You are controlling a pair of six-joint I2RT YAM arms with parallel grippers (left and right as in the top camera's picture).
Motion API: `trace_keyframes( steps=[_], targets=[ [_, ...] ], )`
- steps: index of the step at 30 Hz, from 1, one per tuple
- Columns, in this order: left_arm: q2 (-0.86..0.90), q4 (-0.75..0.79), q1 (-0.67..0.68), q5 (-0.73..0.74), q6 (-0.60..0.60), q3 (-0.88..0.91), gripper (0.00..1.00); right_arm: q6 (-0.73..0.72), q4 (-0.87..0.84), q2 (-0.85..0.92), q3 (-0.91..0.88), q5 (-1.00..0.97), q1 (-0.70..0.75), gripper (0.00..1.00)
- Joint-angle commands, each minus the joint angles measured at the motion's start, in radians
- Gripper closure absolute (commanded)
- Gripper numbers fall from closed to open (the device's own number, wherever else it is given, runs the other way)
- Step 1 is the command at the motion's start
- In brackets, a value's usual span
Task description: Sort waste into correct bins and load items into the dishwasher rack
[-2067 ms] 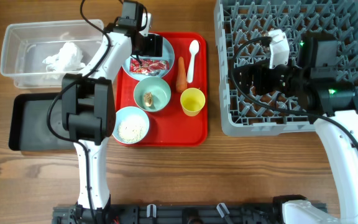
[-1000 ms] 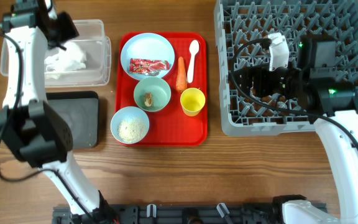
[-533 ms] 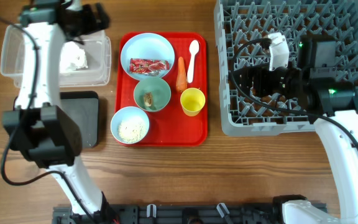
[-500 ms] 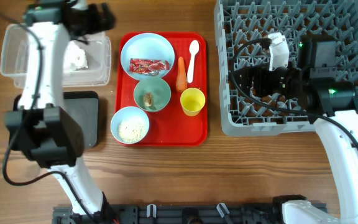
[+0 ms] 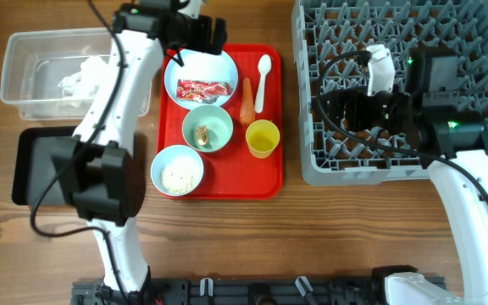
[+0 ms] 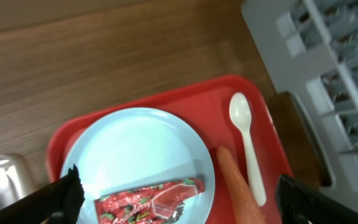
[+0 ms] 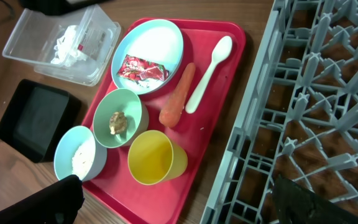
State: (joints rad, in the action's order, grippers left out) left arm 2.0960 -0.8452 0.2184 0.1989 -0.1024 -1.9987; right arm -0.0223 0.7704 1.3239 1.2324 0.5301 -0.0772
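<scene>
My left gripper (image 5: pixel 195 38) is open and empty above the light blue plate (image 5: pixel 202 68), which holds the red wrapper (image 5: pixel 202 88); the left wrist view shows the wrapper (image 6: pixel 148 199) between the spread fingers (image 6: pixel 179 190). The carrot (image 5: pixel 246 102) and the white spoon (image 5: pixel 262 80) lie beside the plate. One bowl (image 5: pixel 207 127) holds a food scrap and the other (image 5: pixel 179 169) holds rice. The yellow cup (image 5: pixel 262 138) stands upright. Tissue (image 5: pixel 83 78) lies in the clear tub (image 5: pixel 32 72). My right gripper (image 5: pixel 337 106) is open and empty over the grey rack (image 5: pixel 396 34).
The dishes stand on a red tray (image 5: pixel 265 182) between the bins and the rack. The black tray (image 5: pixel 36 169) lies in front of the tub, partly under my left arm. Bare wood table (image 5: pixel 312 246) lies in front.
My left arm has swung right from over the clear tub to above the plate. The right arm has not moved.
</scene>
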Motion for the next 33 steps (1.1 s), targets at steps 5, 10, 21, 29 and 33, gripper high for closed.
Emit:
trace_keyframes(
  steps=[5, 10, 21, 29, 33],
  targets=[
    [0.102, 0.01, 0.015, -0.009, -0.1, -0.014, 0.0, -0.007, 0.009, 0.01, 0.019, -0.01, -0.004, 0.0],
    [0.155, 0.037, 0.015, -0.01, -0.111, -0.014, 0.0, -0.007, 0.009, 0.01, 0.018, -0.01, -0.004, 0.0],
    [0.222, 0.055, 0.013, -0.01, -0.161, -0.014, 0.01, -0.004, 0.023, 0.01, 0.018, -0.014, -0.004, 0.0],
    [0.3, -0.018, -0.023, -0.013, -0.235, -0.014, 0.04, -0.003, 0.04, 0.01, 0.018, -0.014, -0.004, 0.0],
    [0.302, -0.058, -0.064, -0.013, -0.235, -0.014, 0.07, -0.003, 0.039, 0.01, 0.018, -0.014, -0.004, 0.0]
  ],
)
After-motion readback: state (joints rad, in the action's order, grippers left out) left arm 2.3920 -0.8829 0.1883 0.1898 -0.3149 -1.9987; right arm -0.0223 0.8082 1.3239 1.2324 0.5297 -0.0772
